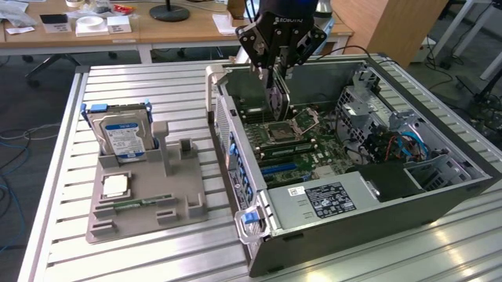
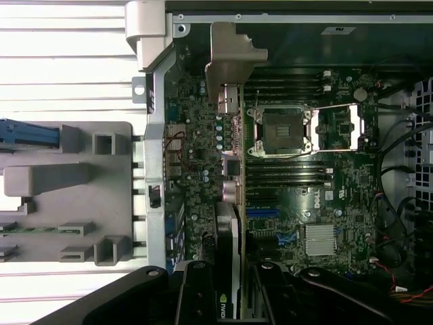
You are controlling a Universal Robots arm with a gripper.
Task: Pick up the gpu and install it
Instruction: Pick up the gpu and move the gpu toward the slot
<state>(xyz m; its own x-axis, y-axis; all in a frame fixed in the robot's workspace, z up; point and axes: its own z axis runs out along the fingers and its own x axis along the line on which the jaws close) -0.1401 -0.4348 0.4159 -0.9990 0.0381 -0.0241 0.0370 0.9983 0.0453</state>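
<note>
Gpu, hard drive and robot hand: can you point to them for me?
gpu (image 1: 276,97): exterior view, on its dark flat face.
hard drive (image 1: 123,141): exterior view, on its blue label.
hand (image 1: 272,71): exterior view, between its fingertips gripping the gpu.

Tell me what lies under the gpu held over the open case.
Under the gpu, gripped by the end effector, the green motherboard shows, with the open CPU socket beside it. The board strip directly beneath the card is covered by it.
</note>
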